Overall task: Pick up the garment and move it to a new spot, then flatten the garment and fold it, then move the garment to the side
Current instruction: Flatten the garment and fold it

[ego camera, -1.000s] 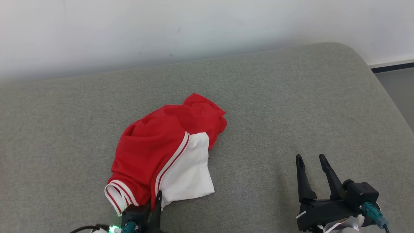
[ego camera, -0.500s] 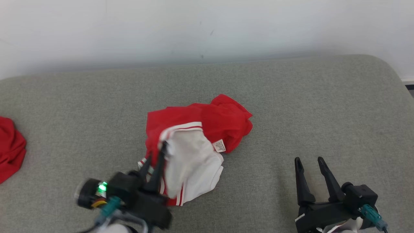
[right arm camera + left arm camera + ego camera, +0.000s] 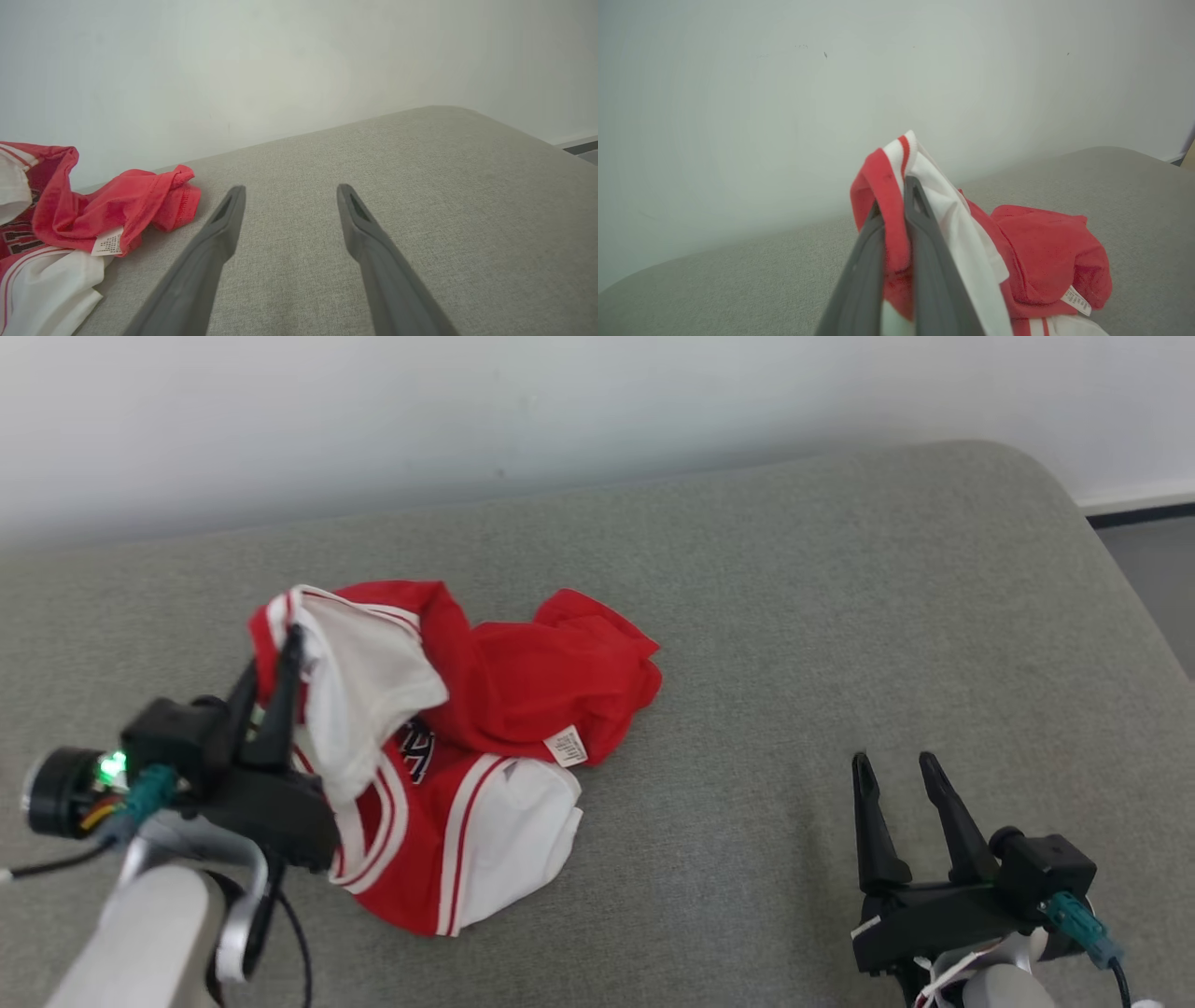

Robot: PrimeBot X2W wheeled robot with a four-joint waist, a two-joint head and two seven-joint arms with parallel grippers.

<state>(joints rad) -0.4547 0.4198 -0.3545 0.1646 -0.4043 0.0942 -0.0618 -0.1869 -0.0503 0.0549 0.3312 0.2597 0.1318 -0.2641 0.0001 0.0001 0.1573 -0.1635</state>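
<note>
Left gripper (image 3: 273, 651) pinched a striped hem of the garment (image 3: 551, 681); right gripper (image 3: 893, 761) stood wide, empty. Soft, limp cloth seemed best gripped at hems.

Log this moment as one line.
left tool: shut on garment hem, raised | right tool: open, empty | garment: rest crumpled on grey cushion

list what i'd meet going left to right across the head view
left gripper, shut → the red and white garment it holds → grey cushion → right gripper, open
</note>
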